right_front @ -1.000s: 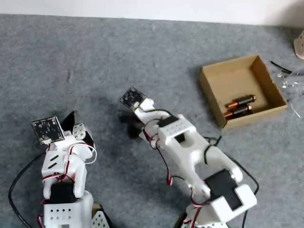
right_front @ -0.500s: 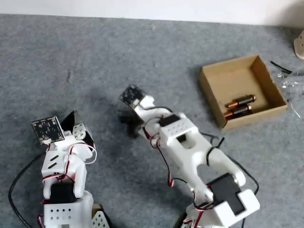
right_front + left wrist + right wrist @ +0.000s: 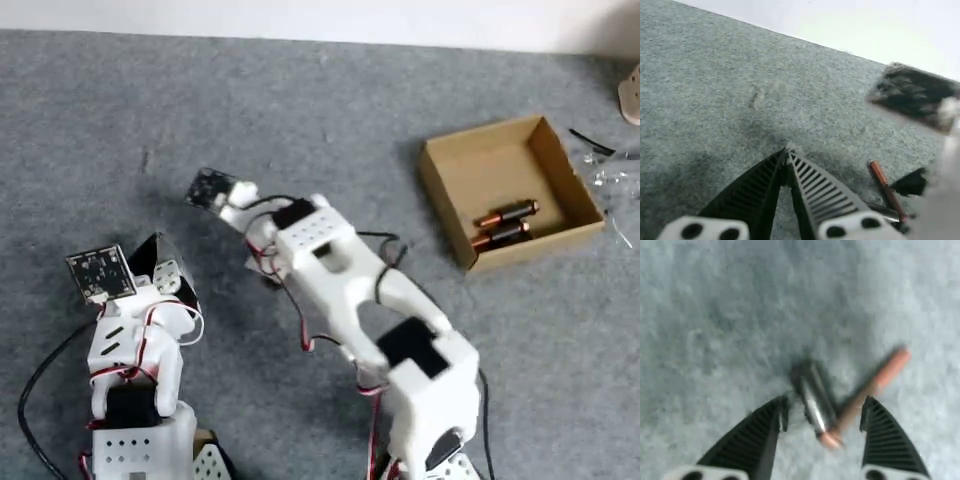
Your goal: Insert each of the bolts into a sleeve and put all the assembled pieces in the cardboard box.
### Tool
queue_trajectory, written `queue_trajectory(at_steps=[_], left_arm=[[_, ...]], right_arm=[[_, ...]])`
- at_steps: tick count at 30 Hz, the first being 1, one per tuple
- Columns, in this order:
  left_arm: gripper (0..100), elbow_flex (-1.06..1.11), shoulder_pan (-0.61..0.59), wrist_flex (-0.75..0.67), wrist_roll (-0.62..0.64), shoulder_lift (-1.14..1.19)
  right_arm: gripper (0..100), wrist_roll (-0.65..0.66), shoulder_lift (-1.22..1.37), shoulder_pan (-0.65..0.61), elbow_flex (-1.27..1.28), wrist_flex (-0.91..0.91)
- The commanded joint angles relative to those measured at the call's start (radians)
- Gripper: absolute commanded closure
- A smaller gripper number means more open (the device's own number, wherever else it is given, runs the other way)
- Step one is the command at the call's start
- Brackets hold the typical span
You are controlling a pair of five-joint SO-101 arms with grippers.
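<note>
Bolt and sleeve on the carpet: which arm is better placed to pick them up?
Right. Its gripper hangs open over the sleeve and bolt. The left gripper is shut, with the bolt off to its side.

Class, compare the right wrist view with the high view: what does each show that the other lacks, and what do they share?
Right wrist view: the right arm's open fingers with a dark sleeve and a copper bolt lying between them. High view: the cardboard box holding two assembled pieces, plus the left arm and right arm. Shared: the grey carpet.
</note>
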Motion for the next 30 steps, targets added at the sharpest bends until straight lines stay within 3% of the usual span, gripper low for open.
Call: queue_trajectory(at_steps=[1, 11, 18, 30], left_arm=[[99, 0.022, -0.015, -0.003, -0.017, -0.010], [99, 0.022, -0.015, -0.003, -0.017, -0.010], [99, 0.022, -0.015, -0.003, -0.017, -0.010], [99, 0.022, -0.015, -0.003, -0.017, -0.010]], right_arm=[[78.6, 0.015, 0.059, -0.024, -0.113, 0.061], [79.3, 0.014, 0.242, 0.062, -0.168, 0.073], [99.8, 0.068, 0.251, 0.084, -0.165, 0.076], [99.4, 0.061, 0.168, 0.088, -0.193, 0.188]])
